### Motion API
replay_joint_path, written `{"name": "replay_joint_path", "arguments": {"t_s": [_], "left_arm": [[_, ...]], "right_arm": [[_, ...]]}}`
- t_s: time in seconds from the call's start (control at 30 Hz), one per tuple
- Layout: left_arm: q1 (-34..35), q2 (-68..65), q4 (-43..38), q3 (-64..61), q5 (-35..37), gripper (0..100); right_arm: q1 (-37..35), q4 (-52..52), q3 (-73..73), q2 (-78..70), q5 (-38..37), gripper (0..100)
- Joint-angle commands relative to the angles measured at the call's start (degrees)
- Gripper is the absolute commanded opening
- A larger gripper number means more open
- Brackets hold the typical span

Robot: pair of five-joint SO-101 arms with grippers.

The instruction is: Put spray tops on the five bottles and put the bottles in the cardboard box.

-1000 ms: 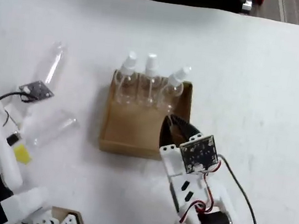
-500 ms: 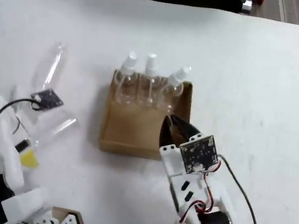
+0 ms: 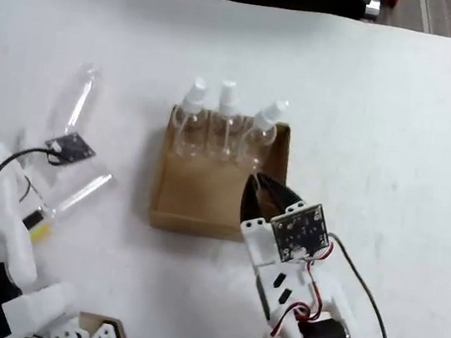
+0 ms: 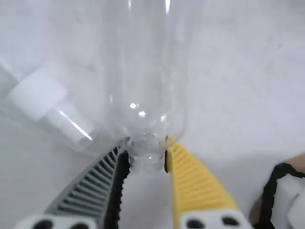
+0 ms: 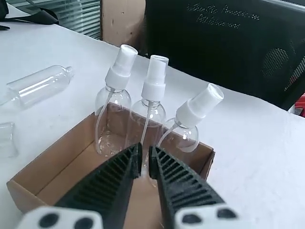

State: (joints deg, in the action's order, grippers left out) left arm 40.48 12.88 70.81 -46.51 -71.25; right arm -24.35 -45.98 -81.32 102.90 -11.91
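My left gripper (image 4: pixel 147 153) is shut on the neck of a clear bottle (image 4: pixel 145 71) that has no top. This bottle (image 3: pixel 82 190) lies slantwise left of the cardboard box (image 3: pixel 204 200). A white spray top (image 4: pixel 37 97) lies on the table close beside it. A second topless bottle (image 3: pixel 77 96) lies farther back on the left. Three bottles with white spray tops (image 3: pixel 224 127) stand in a row against the box's far wall (image 5: pixel 150 109). My right gripper (image 5: pixel 144 162) hovers over the box's near right corner, shut with nothing in it.
The box's near half (image 5: pixel 71 176) holds nothing. A small cardboard tray (image 3: pixel 99 323) sits at the table's front edge by the left arm's base. White tabletop (image 3: pixel 397 143) stretches open to the right and behind the box.
The left arm has swung right and forward over the nearer topless bottle, and that bottle has barely moved. The right arm and the box have stayed put.
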Motion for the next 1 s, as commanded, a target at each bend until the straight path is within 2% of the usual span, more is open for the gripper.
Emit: {"name": "replay_joint_path", "arguments": {"t_s": [0.0,0.13,0.23,0.57,0.63,0.8,0.97], "left_arm": [[-0.9,5.6,12.0,10.1,-0.4,3],[-0.9,10.3,25.0,19.7,-0.6,3],[-0.9,13.9,29.3,24.2,-0.6,3],[-2.9,29.8,30.4,24.7,-0.1,3],[-4.5,33.6,30.4,24.7,2.9,3],[-13.8,42.7,30.4,24.7,12.9,3],[-26.5,47.6,31.3,24.7,22.1,3]], "right_arm": [[0.0,1.3,0.4,0.2,-0.6,1.8],[0.0,1.3,0.4,0.2,-0.6,1.8],[0.0,1.3,0.4,0.2,-0.6,1.8],[-1.0,3.0,0.9,0.2,-0.6,1.8],[-2.1,3.1,0.8,0.2,-0.6,1.8],[-3.5,3.1,0.8,0.2,-0.6,1.8],[-2.6,1.9,2.5,0.3,-0.2,1.7]]}}
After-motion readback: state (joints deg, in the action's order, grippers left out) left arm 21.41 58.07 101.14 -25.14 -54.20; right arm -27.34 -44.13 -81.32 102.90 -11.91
